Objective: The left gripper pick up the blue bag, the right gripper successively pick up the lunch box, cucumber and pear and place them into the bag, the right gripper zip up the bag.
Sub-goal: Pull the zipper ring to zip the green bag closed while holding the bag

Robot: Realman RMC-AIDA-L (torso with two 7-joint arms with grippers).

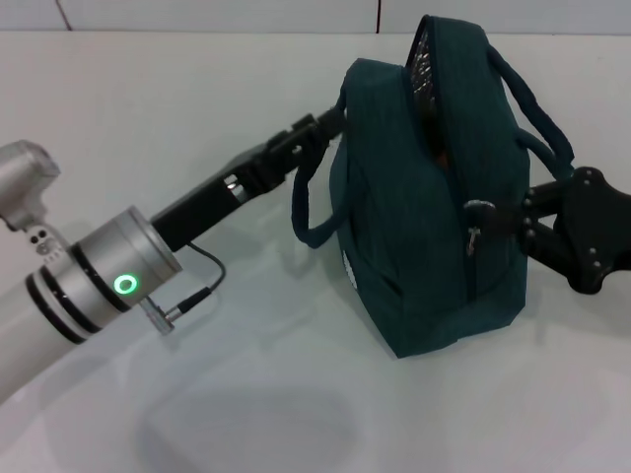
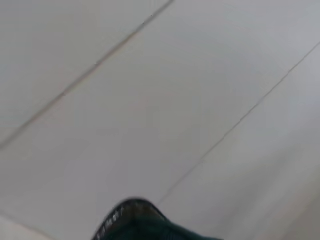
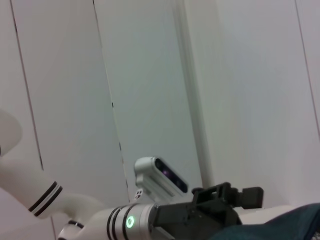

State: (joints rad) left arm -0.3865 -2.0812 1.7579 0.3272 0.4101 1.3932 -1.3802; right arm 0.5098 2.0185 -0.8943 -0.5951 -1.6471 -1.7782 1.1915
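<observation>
As we looked from the near edge of the white tabletop point(image 1: 197, 414) outward, we met our left arm's silver wrist first, then its black left gripper point(image 1: 320, 126) reaching to the far left side of the dark blue-green fabric bag point(image 1: 414, 246); its jaws were apart, not clamped on cloth. The bag stood upright on the table at centre right, its top partly gaping near the back. Our right gripper point(image 1: 493, 219) pressed in from the right, its jaws seemingly closed on the small zip pull point(image 1: 477, 209) midway along the zip. We judged the bag soft and likely to sag, fairly heavy if loaded, so the left side needed a firm hold while the pull was drawn along. Beyond lay bare wall.
</observation>
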